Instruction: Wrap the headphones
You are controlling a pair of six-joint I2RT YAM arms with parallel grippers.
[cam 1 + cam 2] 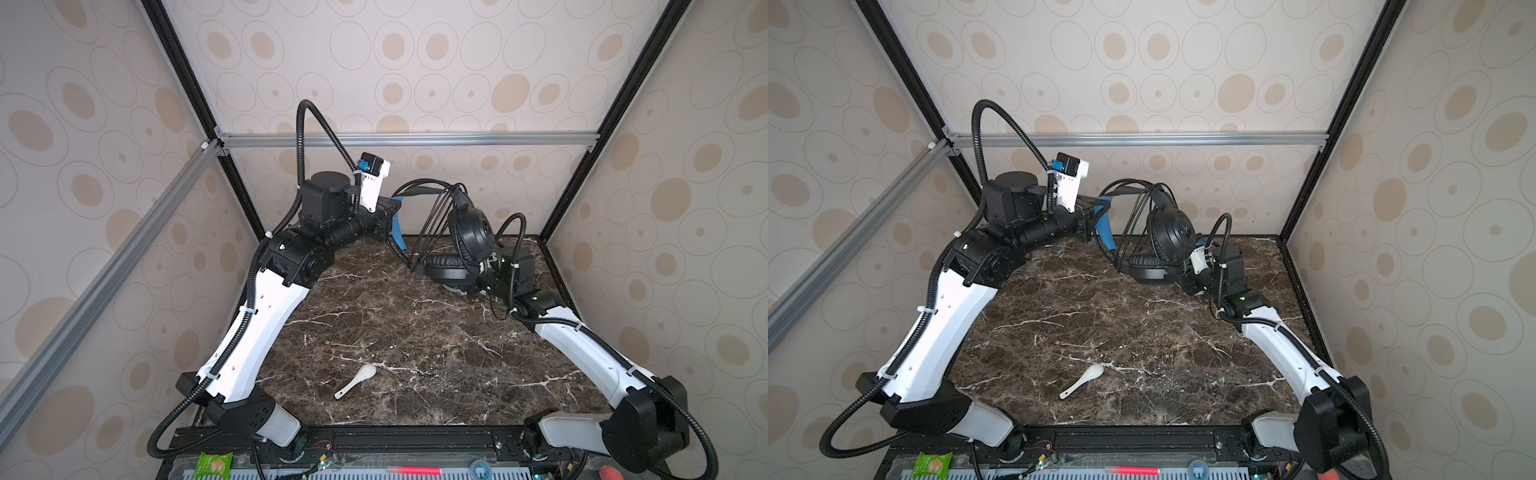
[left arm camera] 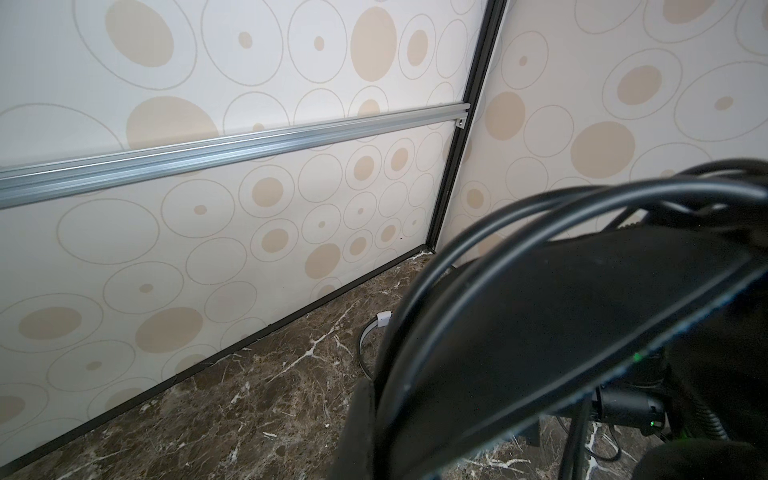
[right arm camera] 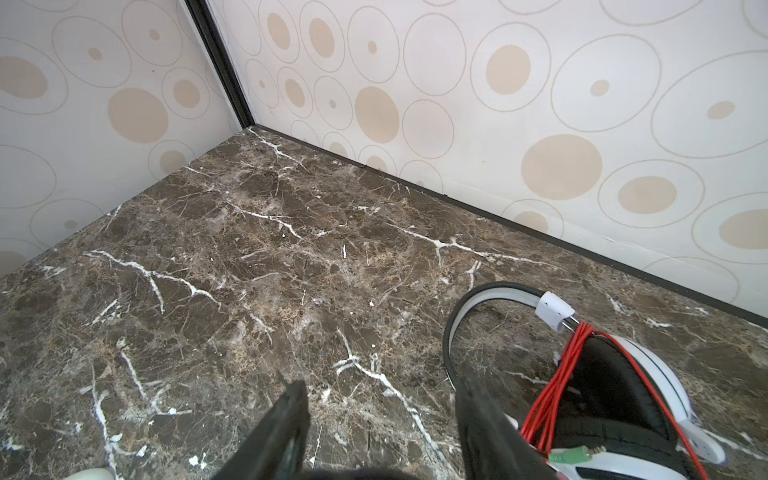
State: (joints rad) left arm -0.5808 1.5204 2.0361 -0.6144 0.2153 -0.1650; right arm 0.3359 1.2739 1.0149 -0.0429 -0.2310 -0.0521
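— Toward the back of the table, our left gripper is clamped on the headband of the black headphones, holding them up.
— And the cable?
— Looped over the band several times; we judge the winding nearly done. Our right gripper stands apart and empty, just beside the white-and-black headphones, whose red cable is bundled.
— Then we need the loose end found and tucked.

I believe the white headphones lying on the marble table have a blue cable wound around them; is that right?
Not quite: the cable is red, not blue, as the right wrist view shows. The white headphones do lie on the marble table with it wound around them.
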